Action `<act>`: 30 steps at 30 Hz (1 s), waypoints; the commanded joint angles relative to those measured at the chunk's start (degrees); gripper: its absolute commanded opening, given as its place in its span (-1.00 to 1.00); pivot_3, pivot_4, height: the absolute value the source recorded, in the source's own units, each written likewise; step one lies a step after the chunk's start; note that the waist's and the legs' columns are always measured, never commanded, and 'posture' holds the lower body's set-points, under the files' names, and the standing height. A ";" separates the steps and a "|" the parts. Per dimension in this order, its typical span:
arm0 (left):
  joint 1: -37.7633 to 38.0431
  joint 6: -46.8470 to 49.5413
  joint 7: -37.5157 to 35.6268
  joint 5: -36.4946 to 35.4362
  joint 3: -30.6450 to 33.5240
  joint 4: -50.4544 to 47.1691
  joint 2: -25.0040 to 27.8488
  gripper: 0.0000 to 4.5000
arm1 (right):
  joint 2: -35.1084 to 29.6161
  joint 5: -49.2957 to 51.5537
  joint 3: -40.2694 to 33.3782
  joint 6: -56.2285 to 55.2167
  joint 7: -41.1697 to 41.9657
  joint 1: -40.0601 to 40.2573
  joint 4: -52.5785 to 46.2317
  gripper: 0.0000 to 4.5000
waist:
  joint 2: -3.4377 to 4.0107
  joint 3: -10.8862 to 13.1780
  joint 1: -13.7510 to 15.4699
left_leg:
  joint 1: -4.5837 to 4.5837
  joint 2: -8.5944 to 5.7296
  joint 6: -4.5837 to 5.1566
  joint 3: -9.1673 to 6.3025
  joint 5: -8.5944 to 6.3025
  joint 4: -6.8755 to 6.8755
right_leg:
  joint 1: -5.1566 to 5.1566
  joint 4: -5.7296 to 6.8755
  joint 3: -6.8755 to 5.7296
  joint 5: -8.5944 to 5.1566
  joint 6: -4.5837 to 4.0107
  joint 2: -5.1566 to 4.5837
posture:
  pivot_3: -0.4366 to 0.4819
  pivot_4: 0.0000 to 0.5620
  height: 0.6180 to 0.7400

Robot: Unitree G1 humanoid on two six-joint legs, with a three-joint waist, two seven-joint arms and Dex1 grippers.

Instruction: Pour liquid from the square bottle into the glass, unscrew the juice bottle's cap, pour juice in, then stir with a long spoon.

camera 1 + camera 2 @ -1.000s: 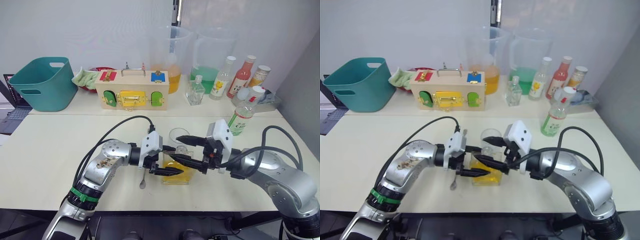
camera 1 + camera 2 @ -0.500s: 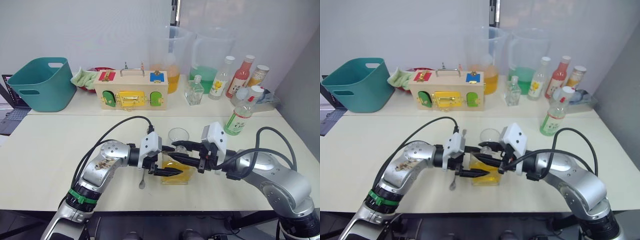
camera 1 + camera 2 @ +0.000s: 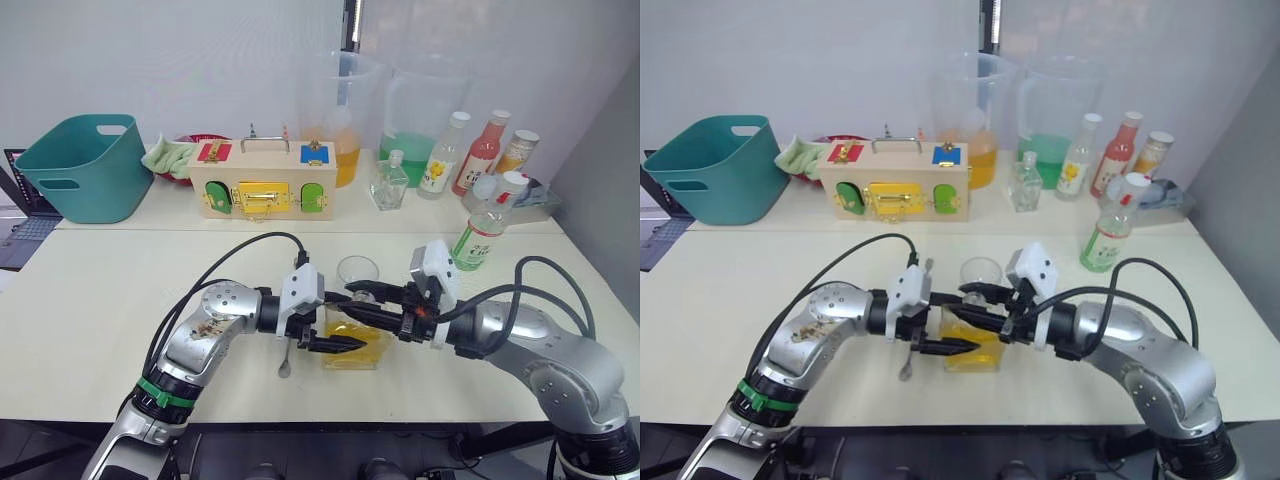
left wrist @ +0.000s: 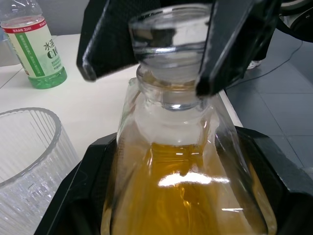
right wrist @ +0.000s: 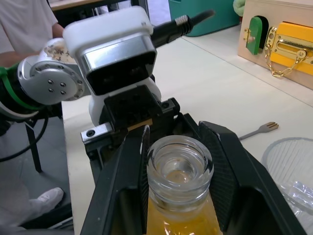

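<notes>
Right gripper [image 5: 178,161] now closed around square bottle [image 3: 352,342] stopper, seemingly touching, left gripper [image 4: 181,196] clamping bottle's body, frame centre, glass [image 3: 358,272] just behind.

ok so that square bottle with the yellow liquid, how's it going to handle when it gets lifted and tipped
The square bottle looks like thick glass, so probably stiff, breakable and slippery against the fingers. The liquid fills its lower body, so likely heavy for its size. Its flat sides shouldn't roll.
</notes>
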 commanded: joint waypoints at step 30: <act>-0.66 0.41 0.02 -2.79 1.27 -2.67 -1.35 0.24 | -2.85 -21.62 -29.59 -21.86 -14.92 9.79 33.33 -0.51 | 0.28 0.00 -0.05 | 0.04 -0.03 0.01 0.17 0.00 -0.03 | 0.01 -0.02 0.30 0.00 0.01 0.04 | -0.05 -0.47 1.00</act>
